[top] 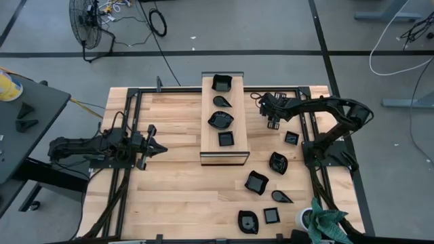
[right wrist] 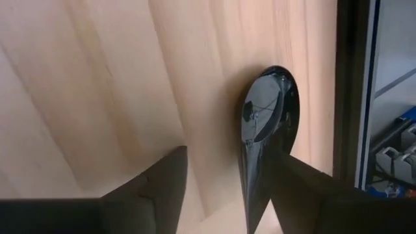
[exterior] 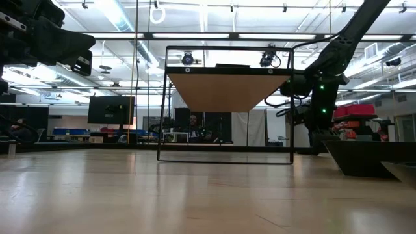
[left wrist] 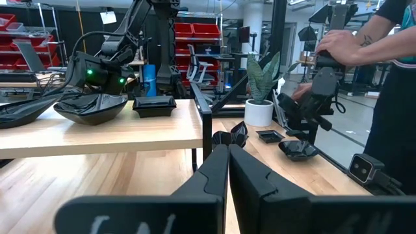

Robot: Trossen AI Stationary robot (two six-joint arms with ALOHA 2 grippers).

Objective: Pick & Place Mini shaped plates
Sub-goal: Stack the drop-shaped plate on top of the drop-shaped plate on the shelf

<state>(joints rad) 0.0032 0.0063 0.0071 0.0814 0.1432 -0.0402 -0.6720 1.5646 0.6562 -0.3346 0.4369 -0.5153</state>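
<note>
board (top: 224, 154) mid-table: 4 black plates on it | 7 loose plates right of it, incl. square one (top: 291, 138) | right gripper (top: 272, 124) over a teardrop plate near board | left gripper (top: 160, 147) left side

teardrop plate (right wrist: 265, 130) tip hidden behind right claw (right wrist: 227, 188)

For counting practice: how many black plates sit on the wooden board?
4, in one row along the board: far square dish, teardrop dish, wavy-edged dish, near square dish. None look hidden.
</note>
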